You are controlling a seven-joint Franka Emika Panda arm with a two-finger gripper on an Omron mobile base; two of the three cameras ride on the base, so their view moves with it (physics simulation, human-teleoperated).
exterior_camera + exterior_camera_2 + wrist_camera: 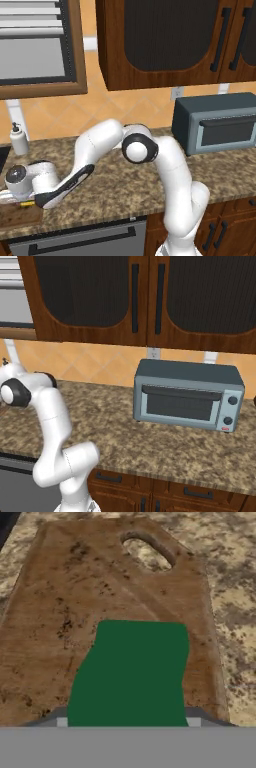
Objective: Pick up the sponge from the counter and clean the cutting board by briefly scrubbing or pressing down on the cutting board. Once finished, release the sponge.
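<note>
My pincer is low at the far left end of my reach, right over the flat brown wooden cutting board with dark mottled stains. The small flat sponge, dark green top over a yellow layer, sits directly under my hand — its green face takes up the lower middle of the hand view, and from the left base camera a thin yellow sliver shows just below my wrist. My fingertips are at either side of the sponge, and my pincer is clamped on it. The sponge lies on the near half of the board; whether it is pressed down or just touching, I can't tell.

Past the sponge, the board runs away from me to a rounded handle cut-out near its far right corner. The speckled brown-and-beige granite counter shows through the hole and around the board on the right and far sides.

Further off — a white soap dispenser bottle stands behind my hand near the tiled wall. Well apart to my right, a grey-blue toaster oven sits on the counter under dark wooden wall cabinets.
</note>
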